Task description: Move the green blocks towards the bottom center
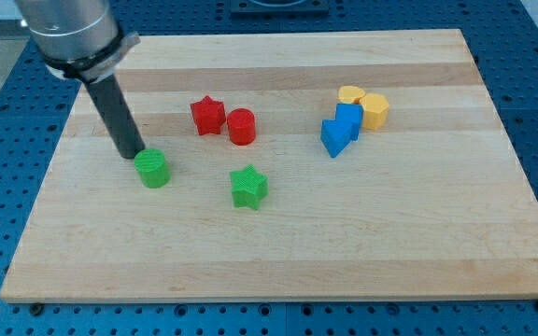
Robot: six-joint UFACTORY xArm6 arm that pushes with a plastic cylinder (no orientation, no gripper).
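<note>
While my tip (134, 152) touches the green cylinder (153, 169), the green star (248, 186) lies to its right.
No hand shows, only a rod; bare bench (278, 266) spreads below both greens to the bottom edge.

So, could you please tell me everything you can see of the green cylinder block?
The green cylinder is a short, round block of bright green, plastic-looking material with a flat top, standing upright on the wooden board at the view's left. My tip sits right at its upper-left edge, seemingly touching it. The green star lies apart to its right; no other block touches it.
</note>
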